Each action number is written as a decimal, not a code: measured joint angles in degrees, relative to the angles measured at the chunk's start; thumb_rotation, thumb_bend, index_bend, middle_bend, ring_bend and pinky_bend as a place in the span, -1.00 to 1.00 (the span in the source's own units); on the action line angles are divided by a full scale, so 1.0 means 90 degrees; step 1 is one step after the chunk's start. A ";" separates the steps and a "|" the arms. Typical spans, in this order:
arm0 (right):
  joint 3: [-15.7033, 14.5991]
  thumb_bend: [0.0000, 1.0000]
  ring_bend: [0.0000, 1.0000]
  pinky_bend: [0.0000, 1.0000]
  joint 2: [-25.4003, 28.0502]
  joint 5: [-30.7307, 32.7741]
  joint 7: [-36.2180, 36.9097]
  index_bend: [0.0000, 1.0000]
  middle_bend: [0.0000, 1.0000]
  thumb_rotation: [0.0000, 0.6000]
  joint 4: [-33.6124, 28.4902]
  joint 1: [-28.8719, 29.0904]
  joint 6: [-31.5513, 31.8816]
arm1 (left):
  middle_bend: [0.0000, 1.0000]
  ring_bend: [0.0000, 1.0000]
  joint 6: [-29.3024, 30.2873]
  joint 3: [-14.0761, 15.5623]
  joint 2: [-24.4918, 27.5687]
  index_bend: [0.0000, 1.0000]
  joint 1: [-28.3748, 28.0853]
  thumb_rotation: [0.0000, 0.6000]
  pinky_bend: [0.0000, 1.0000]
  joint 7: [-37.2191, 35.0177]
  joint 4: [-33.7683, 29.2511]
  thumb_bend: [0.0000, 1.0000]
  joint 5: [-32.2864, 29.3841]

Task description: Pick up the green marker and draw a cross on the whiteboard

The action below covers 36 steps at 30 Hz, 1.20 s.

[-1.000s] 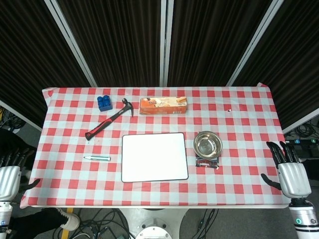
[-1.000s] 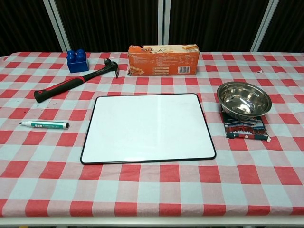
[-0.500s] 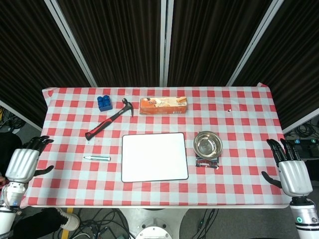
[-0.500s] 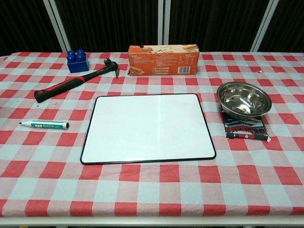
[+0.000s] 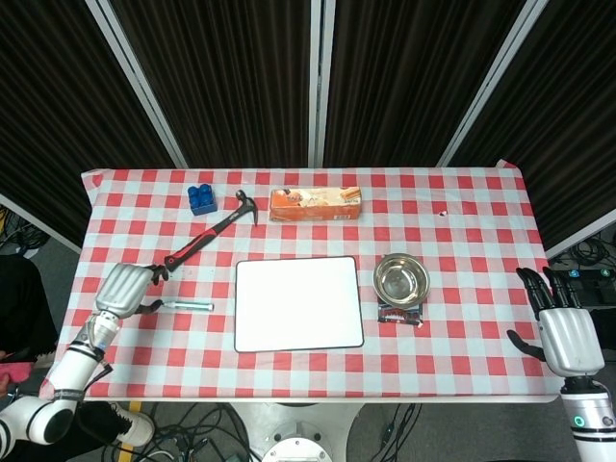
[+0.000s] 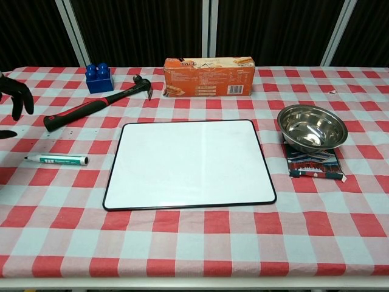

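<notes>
The left hand [image 5: 121,287] has swung in from beyond the tabletop's [image 5: 462,241] left edge and now hovers over that side, fingers [image 6: 16,97] spread and empty, just beside the green marker [image 5: 187,305]. The marker lies flat between the left edge and the blank whiteboard [image 5: 298,303], below the hammer [image 5: 208,237]. The right hand [image 5: 563,332] hangs off the front right corner, fingers apart, holding nothing.

left hand [image 5: 122,288] fingers spread, right hand [image 5: 568,339] open, idle
</notes>
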 measured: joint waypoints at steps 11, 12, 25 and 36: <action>0.0017 -0.83 -1.00 -0.83 -0.0024 0.0102 0.0055 -1.00 -0.80 1.00 0.0074 -0.0006 -0.0037 | 0.01 0.51 -0.0478 0.0119 -0.0664 -0.14 -0.0405 1.00 0.97 0.1355 0.0196 -0.52 -0.1023; 0.0025 -0.83 -1.00 -0.82 -0.0019 0.0103 0.0047 -1.00 -0.80 1.00 0.0073 -0.0003 -0.0031 | 0.02 0.52 -0.0476 0.0127 -0.0707 -0.13 -0.0421 1.00 0.97 0.1453 0.0199 -0.52 -0.1086; 0.0043 -0.83 -1.00 -0.83 0.0028 0.0189 -0.0008 -1.00 -0.80 1.00 0.0025 -0.0005 -0.0058 | 0.05 0.55 -0.0299 0.0183 -0.1307 -0.11 -0.0828 1.00 0.98 0.3071 -0.0013 -0.45 -0.2215; 0.0027 -0.83 -1.00 -0.83 0.0022 0.0205 -0.0019 -1.00 -0.80 1.00 0.0013 -0.0013 -0.0079 | 0.09 0.56 -0.0108 0.0335 -0.1594 -0.04 -0.1076 1.00 0.98 0.3584 -0.0055 -0.40 -0.2734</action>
